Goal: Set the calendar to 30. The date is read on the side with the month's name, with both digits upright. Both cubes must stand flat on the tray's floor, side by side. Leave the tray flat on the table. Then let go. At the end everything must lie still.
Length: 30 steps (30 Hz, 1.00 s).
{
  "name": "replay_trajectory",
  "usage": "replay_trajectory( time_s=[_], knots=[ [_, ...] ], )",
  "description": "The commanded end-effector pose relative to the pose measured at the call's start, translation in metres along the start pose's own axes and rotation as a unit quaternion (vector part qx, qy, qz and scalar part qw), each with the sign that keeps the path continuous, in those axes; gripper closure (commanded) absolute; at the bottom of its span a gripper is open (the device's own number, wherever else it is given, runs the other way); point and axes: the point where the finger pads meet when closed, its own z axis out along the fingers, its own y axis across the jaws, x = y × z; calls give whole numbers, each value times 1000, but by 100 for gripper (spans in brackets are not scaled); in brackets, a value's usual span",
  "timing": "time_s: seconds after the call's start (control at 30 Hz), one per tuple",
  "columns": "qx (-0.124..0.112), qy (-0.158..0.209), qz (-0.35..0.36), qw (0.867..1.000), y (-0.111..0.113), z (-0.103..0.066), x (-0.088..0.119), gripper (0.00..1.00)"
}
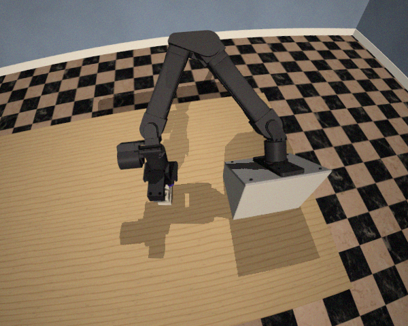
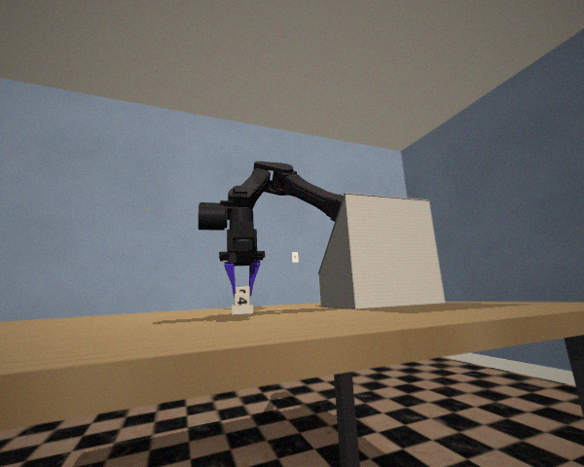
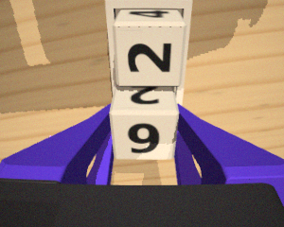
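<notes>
My gripper (image 3: 144,113) (image 2: 241,292) (image 1: 164,195) points straight down and is shut on a white number cube (image 3: 144,135) (image 2: 243,289). That cube shows 9 on top and 2 on the side facing away from me. It hangs low over the near part of the small white tray (image 3: 149,2) (image 2: 241,310), and its underside is hidden. A second white cube (image 3: 149,57) (image 2: 241,301) stands in the tray right beside it, with 2 on top and 4 on its outer side. I cannot see the month's name in any view.
The arm's grey-white base block (image 1: 267,196) (image 2: 383,251) stands on the wooden table (image 1: 74,245) to the right of the tray. The table's right edge borders the checkered floor (image 1: 372,140). A small white plate (image 2: 295,257) is on the far wall.
</notes>
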Motion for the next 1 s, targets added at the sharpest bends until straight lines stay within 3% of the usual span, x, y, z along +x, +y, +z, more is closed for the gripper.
replay_trajectory(
  time_s=[0.0,0.97],
  knots=[
    [8,-1,-1,1000,-4,-2,-1,73],
    [8,-1,-1,1000,-4,2,-1,73]
  ],
)
